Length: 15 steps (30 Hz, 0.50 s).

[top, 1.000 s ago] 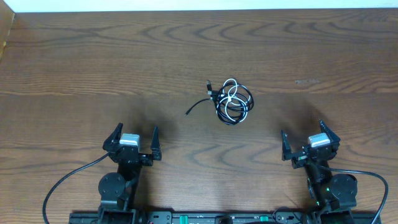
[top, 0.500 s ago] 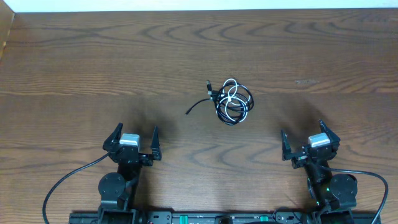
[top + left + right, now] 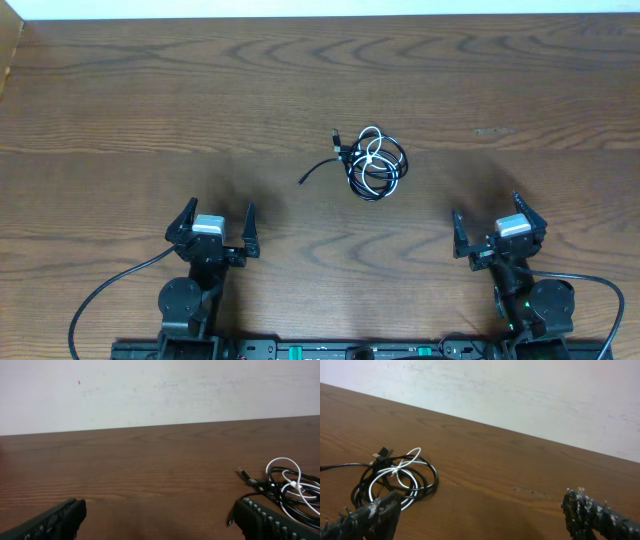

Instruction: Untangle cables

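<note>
Two cables, black cable (image 3: 316, 172) and white cable (image 3: 380, 178), coiled together mid-table (image 3: 120, 100), well ahead of both arms. Left gripper (image 3: 220, 210), right gripper (image 3: 487, 210): wide open, empty. Risks: pinching both cords together drags whole bundle and tightens loops; thin cord slips from grip.

Open counter (image 3: 150, 110) lay between the cables (image 3: 372, 163), the only obstacle, and the left gripper (image 3: 219, 213) and right gripper (image 3: 486, 207).

Black cable (image 3: 372, 172) and white cable (image 3: 374, 160) coiled together, tangled, mid-table.
</note>
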Motion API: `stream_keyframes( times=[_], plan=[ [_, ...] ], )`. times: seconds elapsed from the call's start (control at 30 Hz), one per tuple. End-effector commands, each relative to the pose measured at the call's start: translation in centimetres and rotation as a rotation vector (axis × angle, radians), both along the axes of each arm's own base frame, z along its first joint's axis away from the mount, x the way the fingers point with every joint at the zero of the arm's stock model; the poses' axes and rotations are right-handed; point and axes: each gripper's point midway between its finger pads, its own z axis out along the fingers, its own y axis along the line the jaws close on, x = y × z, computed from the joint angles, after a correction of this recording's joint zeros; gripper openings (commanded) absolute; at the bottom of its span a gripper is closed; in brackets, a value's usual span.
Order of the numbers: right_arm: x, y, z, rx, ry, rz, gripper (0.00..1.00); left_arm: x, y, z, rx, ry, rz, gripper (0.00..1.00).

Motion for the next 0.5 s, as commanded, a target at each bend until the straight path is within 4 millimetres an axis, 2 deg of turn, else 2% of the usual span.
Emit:
stream_keyframes(
  times=[0.0, 0.47],
  plan=[
    [-0.01, -0.07, -0.07, -0.011, -0.001, -0.005, 0.99, -0.21, -0.65, -1.36, -0.009, 0.047, -0.037, 0.98],
    [-0.01, -0.07, -0.07, -0.011, -0.001, -0.005, 0.99, -0.21, -0.66, -1.36, -0.009, 0.047, -0.038, 0.98]
  ],
)
